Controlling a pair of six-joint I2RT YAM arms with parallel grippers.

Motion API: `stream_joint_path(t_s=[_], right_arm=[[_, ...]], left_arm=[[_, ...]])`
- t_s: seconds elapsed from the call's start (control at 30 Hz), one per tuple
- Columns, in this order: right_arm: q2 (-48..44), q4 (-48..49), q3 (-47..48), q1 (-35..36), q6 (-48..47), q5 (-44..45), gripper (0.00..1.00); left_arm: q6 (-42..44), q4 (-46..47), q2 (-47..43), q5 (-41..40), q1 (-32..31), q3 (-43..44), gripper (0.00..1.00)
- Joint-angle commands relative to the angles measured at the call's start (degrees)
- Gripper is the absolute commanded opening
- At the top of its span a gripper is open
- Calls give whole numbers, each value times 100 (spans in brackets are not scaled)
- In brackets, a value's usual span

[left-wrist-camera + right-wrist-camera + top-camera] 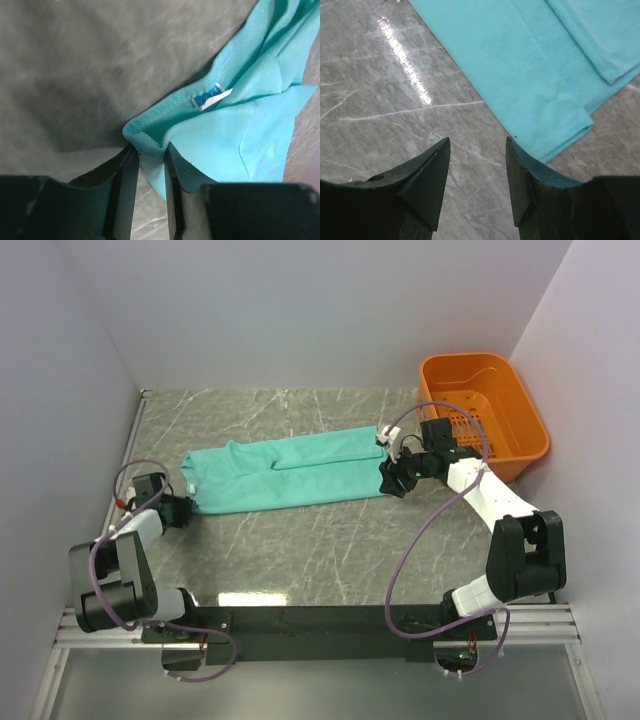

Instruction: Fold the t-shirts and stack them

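Note:
A pair of turquoise trousers lies folded lengthwise into a long strip across the middle of the table. My left gripper (185,508) is at the strip's left end, shut on a pinch of the trousers' edge (150,150); a small white label (210,96) shows on the cloth just beyond. My right gripper (392,480) is open and empty at the strip's right end, its fingertips over bare table just off the trousers' corner (570,120).
An orange plastic basket (487,412) stands at the back right, close behind the right arm. The table top (300,560) is grey marble. White walls close in the left, back and right sides.

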Motion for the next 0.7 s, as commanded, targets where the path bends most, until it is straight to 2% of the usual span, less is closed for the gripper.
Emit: stream_joint_path(t_s=[0.0,0.13,0.23,0.37,0.4,0.53,0.6,0.67], right_arm=[[-283,25,74,-38,-25,-186,56],[-319,7,83,-55,-33,-230,55],[-336,-10,92,-47,-42,-273,55],[-345,7,92,-55,-51,-265,55],[-328,7,100,-55,-51,-256,55],[-231,34,127,-47,-34,-221,55],[-83,60,188,-55,2,-195,55],[93,69,372,-38,89,-142,55]], left_arm=[[1105,487,232,388,355,432,31],[2036,874,820,1031,672,1055,31],[2940,472,1610,1198,743,1987,31],[3399,-258,2752,1172,752,3262,32],[3461,-425,2886,1137,760,3664,33],[3655,-689,3238,980,752,4292,39],[3673,-655,3142,944,752,4302,49],[3629,-462,2810,865,734,4170,73]])
